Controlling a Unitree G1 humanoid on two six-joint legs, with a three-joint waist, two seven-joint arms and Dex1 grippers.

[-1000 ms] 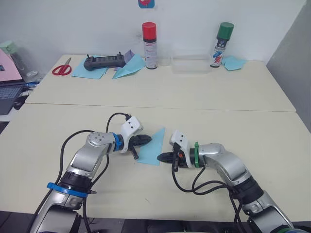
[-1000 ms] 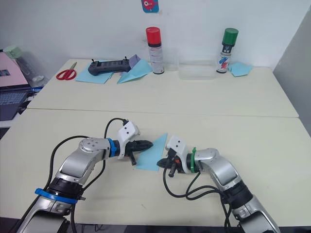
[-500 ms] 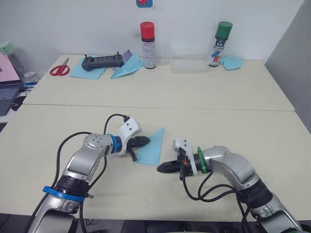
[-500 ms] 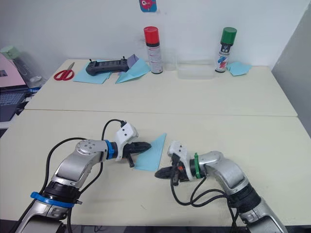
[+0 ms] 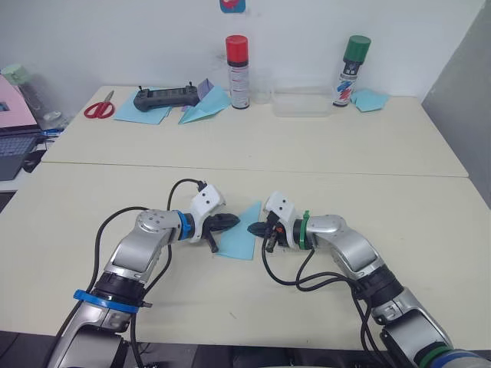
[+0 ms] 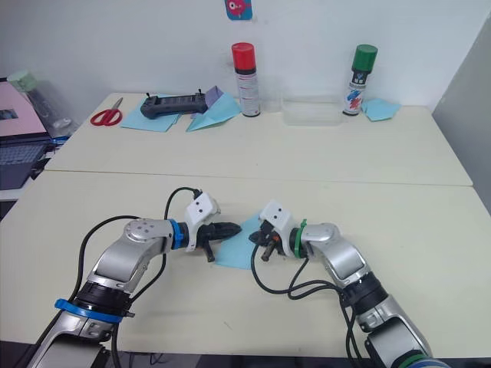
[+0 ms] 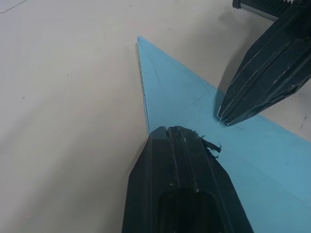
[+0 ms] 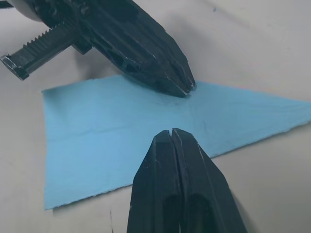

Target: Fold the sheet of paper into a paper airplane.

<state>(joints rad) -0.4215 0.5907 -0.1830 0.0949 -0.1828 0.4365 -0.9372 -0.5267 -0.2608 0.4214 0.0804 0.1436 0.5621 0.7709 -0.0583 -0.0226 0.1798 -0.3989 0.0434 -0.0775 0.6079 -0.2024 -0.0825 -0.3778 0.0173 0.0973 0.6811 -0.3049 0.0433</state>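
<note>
Cream tabletop (image 5: 322,165) against white wall (image 5: 115,38); paper airplane (image 5: 241,234) flat; left tool (image 5: 232,221), right tool (image 5: 255,228) both clenched, tips on it.

Two cream benches (image 5: 230,153) pushed together, a seam between them, set against a plain white wall (image 5: 115,38). Grey panel (image 5: 468,77) at the right edge. A second desk (image 5: 15,165) at far left. Even, soft lighting.
</note>
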